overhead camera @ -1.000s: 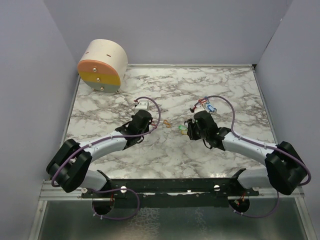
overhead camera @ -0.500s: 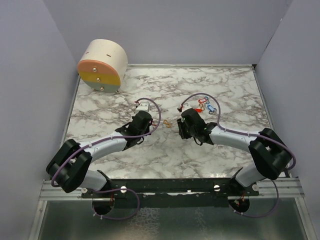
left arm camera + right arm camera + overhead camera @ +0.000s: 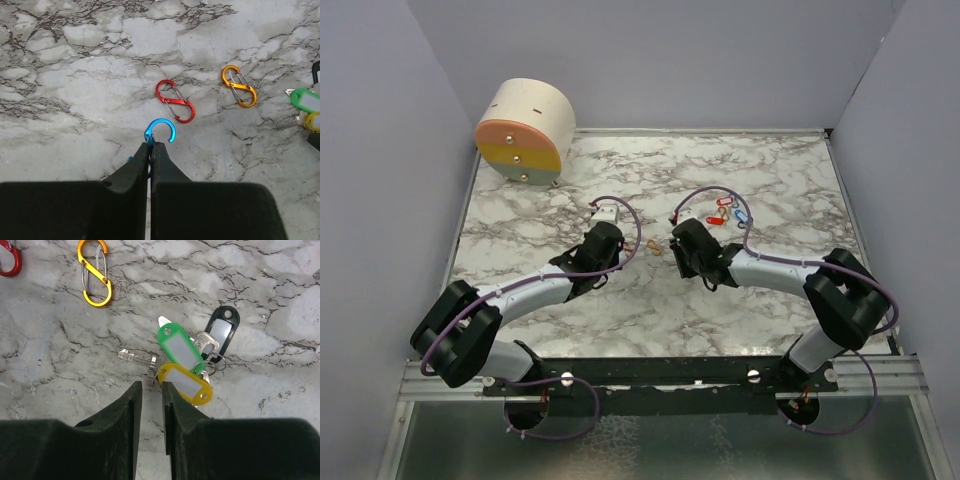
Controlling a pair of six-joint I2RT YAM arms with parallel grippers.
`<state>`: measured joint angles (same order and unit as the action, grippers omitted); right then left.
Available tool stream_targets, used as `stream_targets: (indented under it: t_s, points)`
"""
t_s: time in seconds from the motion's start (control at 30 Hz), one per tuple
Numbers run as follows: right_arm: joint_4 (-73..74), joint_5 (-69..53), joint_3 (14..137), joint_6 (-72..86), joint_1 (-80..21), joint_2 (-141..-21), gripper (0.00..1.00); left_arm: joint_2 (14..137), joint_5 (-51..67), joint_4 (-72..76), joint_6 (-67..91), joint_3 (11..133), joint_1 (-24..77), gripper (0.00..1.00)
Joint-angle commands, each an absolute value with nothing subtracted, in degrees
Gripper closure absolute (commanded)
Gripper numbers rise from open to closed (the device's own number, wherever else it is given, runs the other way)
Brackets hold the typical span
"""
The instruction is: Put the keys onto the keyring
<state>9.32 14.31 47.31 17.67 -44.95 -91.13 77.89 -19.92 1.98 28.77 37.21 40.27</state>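
Marbled white and grey, the table (image 3: 770, 170) sits inside plain lilac walls (image 3: 670, 60), with a round box (image 3: 525, 130) lying on its side in the far left corner, its face banded pink, yellow and grey. Both of my arms reach in toward the middle of the table, and their ends are near each other. My left tool (image 3: 150, 145) is pressed fully together, pinching the middle of a blue clip (image 3: 161, 121), whose open hook sticks out past the fingertips. Just beyond it a red clip (image 3: 175, 101) lies flat on the marble, and an orange clip (image 3: 239, 86) lies further to the right, apart from the red one. My right tool (image 3: 151, 386) shows a narrow gap, with bare marble visible between its fingers. The keys (image 3: 134, 356) lie in a small bunch right at its tips. A yellow tag (image 3: 184, 384) lies against the right finger, a green tag (image 3: 179, 349) overlaps it, and a black tag (image 3: 222, 327) lies behind. I cannot tell whether the small wire ring at the mouth of the gap is touched. Farther back on the table lie a red tag (image 3: 724, 202) and a blue tag (image 3: 741, 214), close together.
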Motion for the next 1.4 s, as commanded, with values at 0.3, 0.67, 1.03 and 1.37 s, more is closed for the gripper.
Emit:
stream_targets:
  t_s: [0.3,0.67,1.03,1.37]
  points:
    - [9.41,17.91,49.35,17.51,-45.88,-93.72,0.80,77.11,-18.72,3.49,28.49,36.30,40.60,1.00]
    - [9.64,19.19,50.07,17.61,-46.18,-94.99,0.83,76.77,-18.72,3.59,28.49,36.04,40.61,1.00]
    - [9.39,20.98,49.56,18.09,-46.41,-93.42,0.96,76.28,-18.70,3.35,28.52,36.04,40.60,1.00]
    - [7.43,19.76,46.06,17.39,-46.58,-82.33,0.99,74.15,-18.10,2.68,28.81,36.10,40.61,1.00]
